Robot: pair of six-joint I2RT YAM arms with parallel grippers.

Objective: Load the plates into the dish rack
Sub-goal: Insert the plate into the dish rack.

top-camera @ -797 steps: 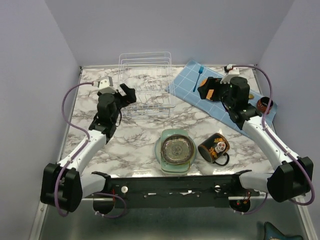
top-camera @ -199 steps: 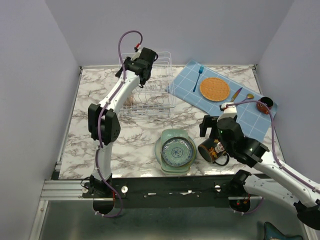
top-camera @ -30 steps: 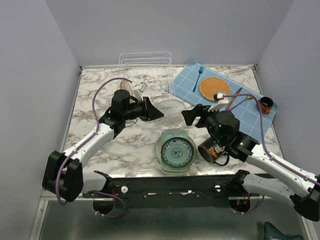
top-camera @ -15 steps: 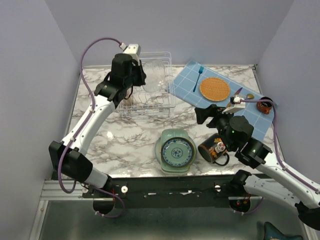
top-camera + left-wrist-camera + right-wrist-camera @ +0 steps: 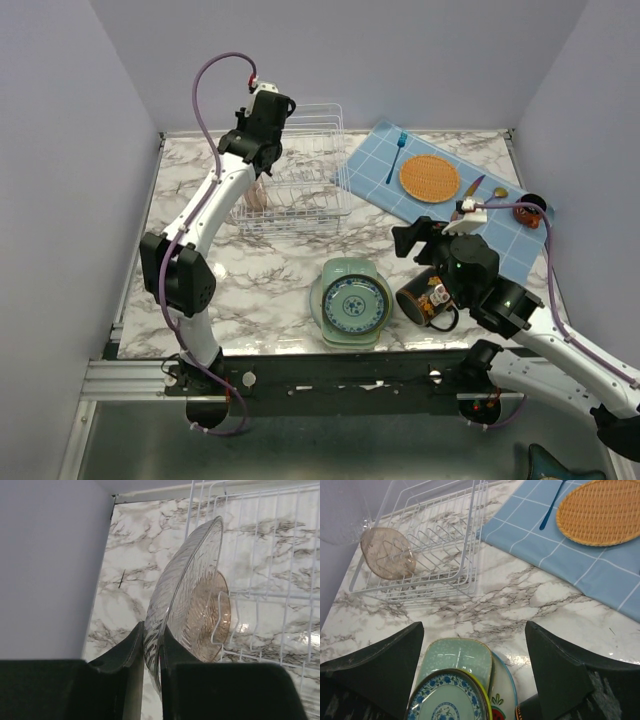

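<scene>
My left gripper (image 5: 151, 630) is shut on the rim of a clear ribbed glass plate (image 5: 185, 580), held on edge over the left end of the white wire dish rack (image 5: 270, 595). A brownish plate (image 5: 212, 612) stands in the slots just behind it. From above, the left gripper (image 5: 262, 128) hangs over the rack (image 5: 300, 185), with the brownish plate (image 5: 257, 195) below it. The other plates lie stacked at the front: teal-patterned (image 5: 352, 303) on top, then yellow, mint-green (image 5: 457, 662) and watermelon (image 5: 506, 692). My right gripper (image 5: 474, 627) is open above bare marble beyond the stack.
A black decorated mug (image 5: 428, 297) lies on its side right of the stack, under my right arm. A blue cloth (image 5: 445, 205) at the back right carries an orange woven mat (image 5: 429, 178) and a blue fork (image 5: 397, 155). A small brown cup (image 5: 528, 210) sits at its right edge.
My left arm has swung the clear plate from mid-table up and back to over the rack's left end. My right gripper has drawn back to the right, still open.
</scene>
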